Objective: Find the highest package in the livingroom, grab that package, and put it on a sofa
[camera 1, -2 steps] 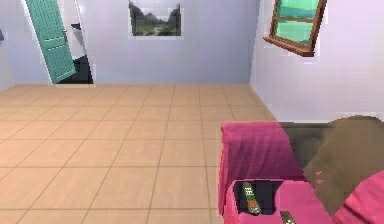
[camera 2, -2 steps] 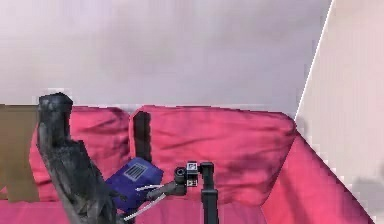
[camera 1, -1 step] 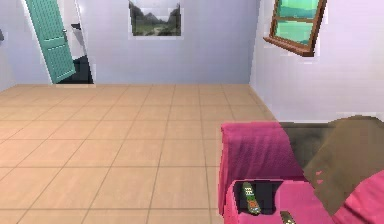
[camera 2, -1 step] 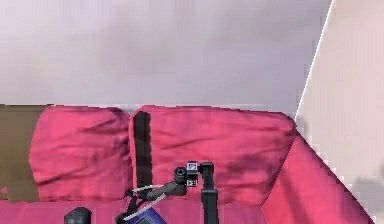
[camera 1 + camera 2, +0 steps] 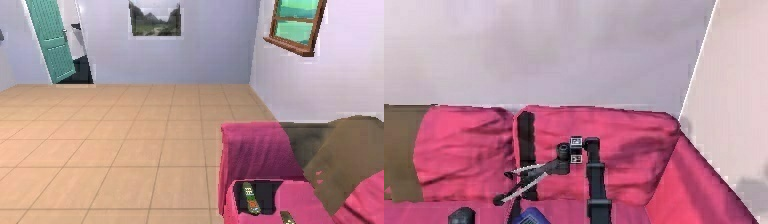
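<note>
Placement stage, by my judgement: the arm (image 5: 598,185) reaches out over the pink sofa (image 5: 474,140). The claw (image 5: 509,188) hangs in front of the seam between the two back cushions (image 5: 619,140), its fingers slanting down toward the seat. The claw is open and holds nothing between its fingers — the upholstery lies directly behind its far end. A small bluish shape (image 5: 531,216) sits at the arm side view's bottom edge, just below the fingers. It may be the package (too small and too cut off to confirm), and whether it touches the claw or rests on the seat cannot be told. Recommendations: bring any later load down until the seat cushion bears it squarely, well in from the front edge, before parting with it. Keep it off the seam, where a box would likely tip, then lift the claw straight up so the fingers do not drag it. In the forward view a remote control (image 5: 248,197) lies on the sofa seat by the armrest, near a brown throw (image 5: 345,150) — set nothing on either.
</note>
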You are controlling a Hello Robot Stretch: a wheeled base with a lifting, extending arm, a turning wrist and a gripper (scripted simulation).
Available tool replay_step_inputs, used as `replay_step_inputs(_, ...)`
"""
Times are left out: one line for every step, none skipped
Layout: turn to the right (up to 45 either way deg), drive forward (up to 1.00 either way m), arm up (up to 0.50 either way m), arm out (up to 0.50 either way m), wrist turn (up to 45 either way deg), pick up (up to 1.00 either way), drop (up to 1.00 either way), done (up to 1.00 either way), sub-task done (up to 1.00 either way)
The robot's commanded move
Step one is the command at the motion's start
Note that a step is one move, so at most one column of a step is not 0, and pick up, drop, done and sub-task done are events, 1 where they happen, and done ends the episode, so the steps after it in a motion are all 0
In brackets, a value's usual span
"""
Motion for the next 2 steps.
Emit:
replay_step_inputs(0.0,0.00,0.00,-0.08,0.0,0.00,0.00,0.00,0.00)
replay_step_inputs(0.0,0.00,0.00,0.00,0.0,0.00,0.00,1.00,0.00)
